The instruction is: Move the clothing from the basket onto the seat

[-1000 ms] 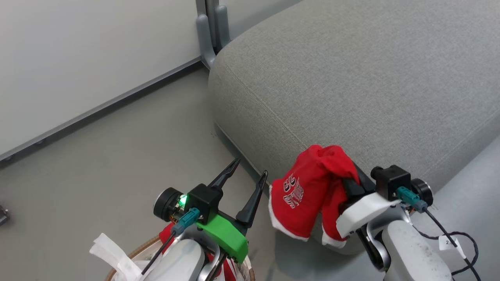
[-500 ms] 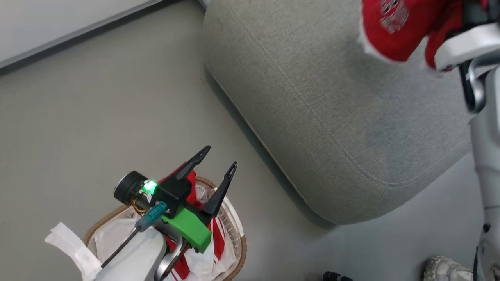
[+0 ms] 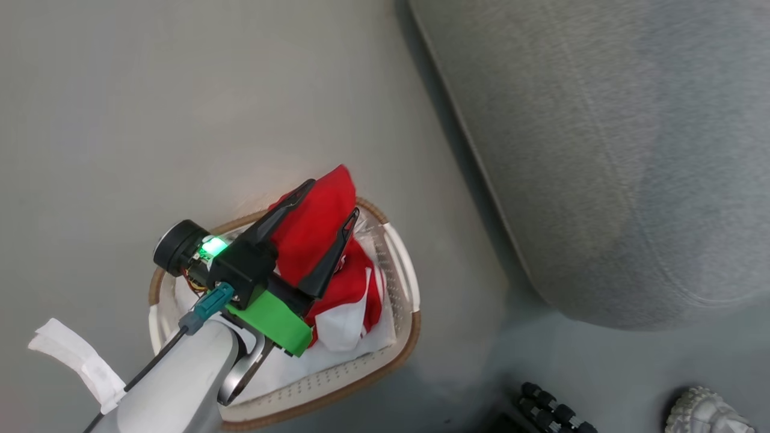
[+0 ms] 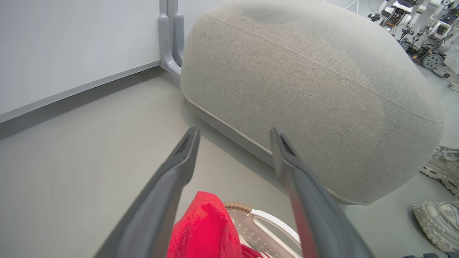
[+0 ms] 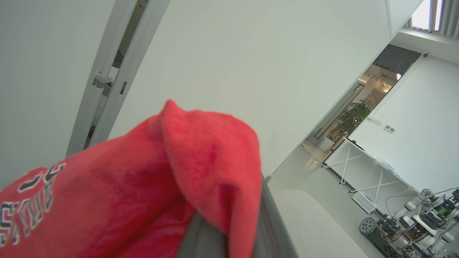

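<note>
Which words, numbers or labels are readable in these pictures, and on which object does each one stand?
Lettering on the red garment, right wrist view: black-and-white outlined characters, turned sideways and cut off by the picture's edge; not readable.
Red clothing in the basket, head view: no lettering shows on it.
No other readable text.

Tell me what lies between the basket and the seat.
Only a strip of bare grey floor separates the basket from the seat; nothing lies on it. The head view shows this, and the left wrist view agrees.
</note>
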Controlling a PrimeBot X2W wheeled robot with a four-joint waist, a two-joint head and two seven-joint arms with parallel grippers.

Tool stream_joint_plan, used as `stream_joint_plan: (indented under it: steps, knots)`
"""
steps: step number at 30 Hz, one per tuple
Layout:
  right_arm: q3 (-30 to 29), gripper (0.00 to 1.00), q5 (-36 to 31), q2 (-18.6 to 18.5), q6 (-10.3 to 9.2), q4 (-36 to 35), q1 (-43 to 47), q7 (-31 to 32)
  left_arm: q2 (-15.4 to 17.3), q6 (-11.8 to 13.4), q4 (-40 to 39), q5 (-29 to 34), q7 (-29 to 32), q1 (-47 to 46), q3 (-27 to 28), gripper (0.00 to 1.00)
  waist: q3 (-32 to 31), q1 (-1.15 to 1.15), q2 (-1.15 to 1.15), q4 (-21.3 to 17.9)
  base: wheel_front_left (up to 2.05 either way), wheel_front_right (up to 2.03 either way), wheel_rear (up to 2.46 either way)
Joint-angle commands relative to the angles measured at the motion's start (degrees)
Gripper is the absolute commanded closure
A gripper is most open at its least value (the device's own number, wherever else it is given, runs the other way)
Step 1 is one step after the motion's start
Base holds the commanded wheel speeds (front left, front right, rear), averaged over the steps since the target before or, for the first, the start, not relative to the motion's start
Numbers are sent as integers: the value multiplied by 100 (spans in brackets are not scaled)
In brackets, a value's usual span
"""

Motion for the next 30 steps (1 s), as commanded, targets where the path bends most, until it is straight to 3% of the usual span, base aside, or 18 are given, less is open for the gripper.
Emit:
stream_joint_plan:
  steps: [1,10,11,12,13,22,30]
  knots:
    - [-134,100,-197,-38,-8,-22,-18,76,25,-17,-27,-33,5,-129,31,0,719,-2,0,728,0,0,0]
    - [-1759,100,-1106,266,-9,-98,820,196,-111,-17,-84,-47,4,-227,65,0,895,-2,0,1020,0,0,0]
    - [-1890,91,-1095,366,-8,-25,946,175,-104,-17,-68,-48,5,-213,89,0,873,-2,0,1019,0,0,0]
    - [-2016,17,-1048,471,-8,64,1093,102,-88,-17,-40,-56,4,-179,136,0,832,-2,0,1006,0,0,0]
    - [-2116,0,-1019,515,-8,102,1185,-3,-81,-17,-21,-67,4,-154,173,0,801,-2,0,990,0,0,0]
    - [-2308,0,-810,793,-9,645,2270,-879,-237,-17,214,-61,5,110,505,0,55,-2,0,818,0,0,0]
    - [-1461,0,-100,1055,-9,73,3360,-957,-528,-17,516,-112,4,518,1032,0,-831,-2,0,763,0,0,0]
